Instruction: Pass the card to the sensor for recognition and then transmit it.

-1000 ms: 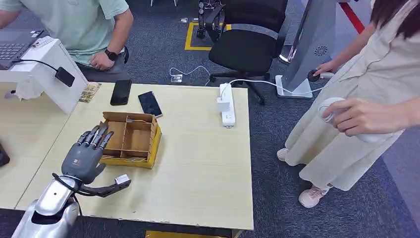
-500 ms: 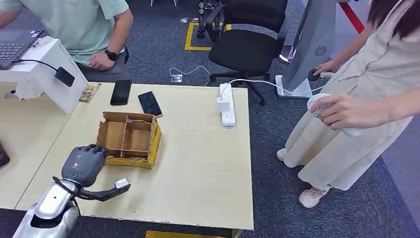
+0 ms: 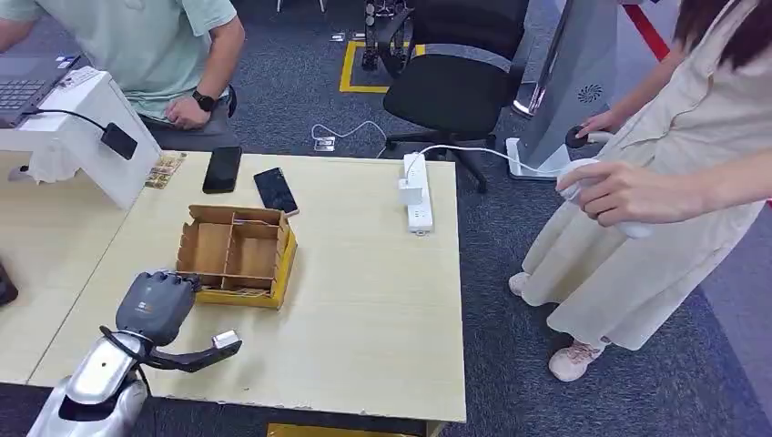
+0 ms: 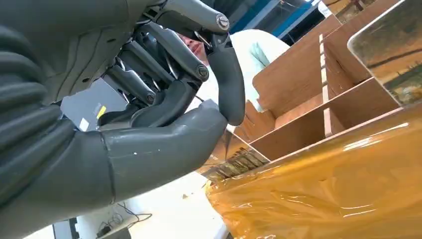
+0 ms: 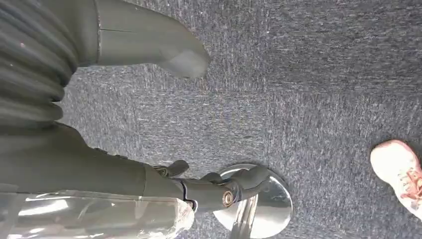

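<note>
- Beyond the cardboard box [image 3: 238, 218] and to its left: black sensor [image 3: 119, 141] on its cable against the white stand [image 3: 82, 137], with no card in front of it. Recognition not yet done, judging by that.
- At the box's near-left corner: left hand [image 3: 155, 305], fingers [image 4: 226, 84] curled down into the corner compartment, with one fingertip meeting the thumb in the left wrist view.
- Just under that pinch: edges of a card stack [image 4: 236, 162] lying in the same compartment. Cannot tell whether a card is actually caught between thumb and finger or the tips merely touch above the stack.
- Deeper in the box: another glossy card [image 4: 393, 50] leaning in a farther compartment.
- Reads as the pick-up step, so early in the task. Left to do: lifting a card out, carrying it to the sensor, then handing it on.
- Well right of the box, off the table: a standing person's hand [image 3: 628, 191], plausibly the receiver.
- Away from the box, over the carpet [image 5: 298, 74]: right hand [image 5: 99, 164], holding nothing, thumb apart from loosely bent fingers.
</note>
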